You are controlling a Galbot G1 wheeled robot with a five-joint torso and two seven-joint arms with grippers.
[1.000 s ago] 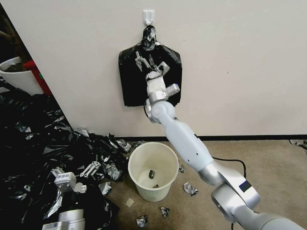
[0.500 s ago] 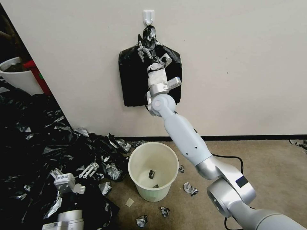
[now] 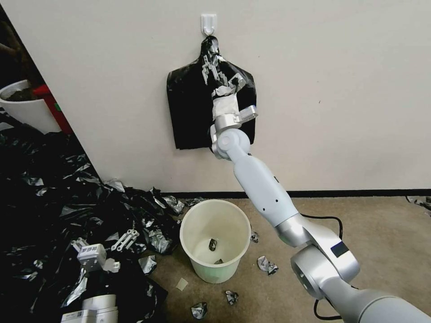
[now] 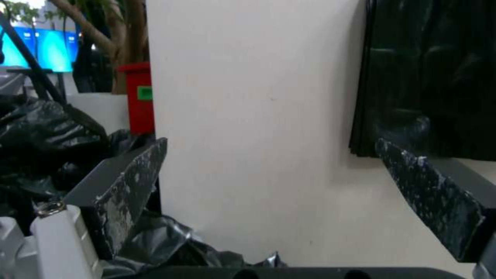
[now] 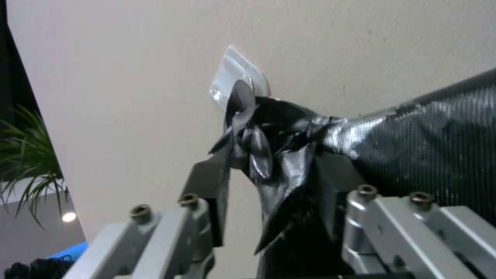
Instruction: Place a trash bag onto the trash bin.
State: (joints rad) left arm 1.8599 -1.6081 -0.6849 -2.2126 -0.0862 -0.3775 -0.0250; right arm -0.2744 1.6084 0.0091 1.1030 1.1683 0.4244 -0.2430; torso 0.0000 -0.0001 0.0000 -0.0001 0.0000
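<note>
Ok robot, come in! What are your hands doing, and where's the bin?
Right gripper up at bundle neck under wall hook, fingers closing on it. Left gripper parked low, open, over plastic heap. Trash bin on floor, unlined. Nothing blocking.

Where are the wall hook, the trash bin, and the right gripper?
wall hook (image 3: 208,23), head view, its white plate.
trash bin (image 3: 214,269), head view, its outer front wall.
right gripper (image 3: 212,59), head view, between its fingertips.

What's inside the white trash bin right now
Inside the trash bin, a couple of small crumpled scraps lie on the bottom. No bag lines it. The near wall hides part of the floor.
</note>
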